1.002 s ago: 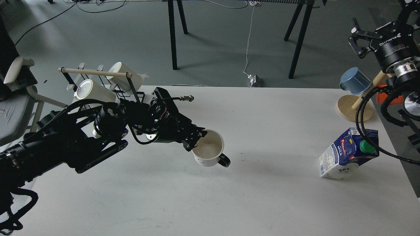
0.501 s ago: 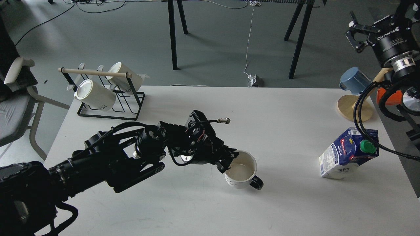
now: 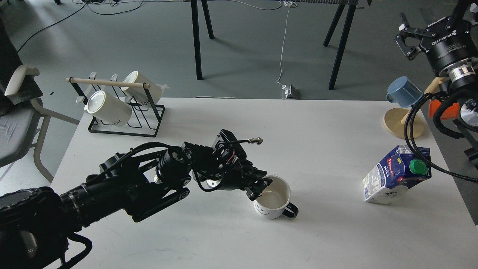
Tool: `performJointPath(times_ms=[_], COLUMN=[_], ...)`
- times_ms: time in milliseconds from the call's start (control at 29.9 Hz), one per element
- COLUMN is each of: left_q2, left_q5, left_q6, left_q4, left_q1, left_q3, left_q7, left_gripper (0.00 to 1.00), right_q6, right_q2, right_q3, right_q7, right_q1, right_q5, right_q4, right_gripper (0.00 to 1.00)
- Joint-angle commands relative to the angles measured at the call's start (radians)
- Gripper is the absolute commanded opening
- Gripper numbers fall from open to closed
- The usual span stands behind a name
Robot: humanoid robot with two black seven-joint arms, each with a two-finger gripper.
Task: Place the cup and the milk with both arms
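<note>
Head view, looking forward and down on a white table (image 3: 186, 239). The left arm reaches in from the lower left, and its left gripper (image 3: 258, 188) is opening at the near-left rim of the cup (image 3: 272, 201), one finger inside the rim and one outside. The cup is upright at about the middle of the table, mouth up, seemingly empty, smiley face toward the camera, black handle pointing right. Whether its base rests on the table or hangs just above it cannot be told.

The milk (image 3: 396, 175) is well to the right, near the table's right edge. It stands upright, green cap on top. A black cable from the right arm crosses in front of its top.

The right gripper (image 3: 405, 39) is high in the upper right corner, well above and behind the milk, holding nothing. Its fingers are spread wide.

The milk lies below the right gripper and toward the camera from it. The right arm is far nearer to it than the left, so that reach would likely fall to the right arm, coming down and inward.

A rack (image 3: 123, 127) with two white mugs stands at the far left. A blue cup (image 3: 403, 91) hangs on a wooden stand (image 3: 397, 127) at the far right.
</note>
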Motion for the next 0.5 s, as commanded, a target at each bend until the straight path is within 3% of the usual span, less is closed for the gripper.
performJointPath(times_ms=[0,67,100,267,468], left_q2=[0.014,0.030,0.037,0.063,0.158], left_q5=[0.000,0.000,0.000,-0.271,-0.594], left_q6=[0.006,0.012,0.008,-0.001,0.000], left_q4=[-0.001,-0.002,-0.002,-0.005,-0.062], left_q1=[-0.001,-0.004,-0.004,-0.007,-0.021], left_q3=[-0.017,-0.049,-0.090,-0.259,-0.351], left_q7=[-0.002,-0.005,-0.005,-0.010,-0.016], left_gripper=[0.52,0.74,0.78,0.82,0.87], right_q6=[0.000,0.000,0.000,0.000,0.000], right_q2=[-0.002,-0.003,-0.006,-0.055,-0.150], right_q3=[0.000,0.001,0.001,0.001,0.001], right_q7=[0.000,-0.002,-0.003,-0.003,-0.003], right_q1=[-0.001,0.001,0.001,-0.002,-0.043], right_q5=[0.000,0.000,0.000,0.000,0.005], right_q4=[0.002,0.005,0.008,0.062,0.169], right_gripper=[1.00,1.00,1.00,1.00,1.00])
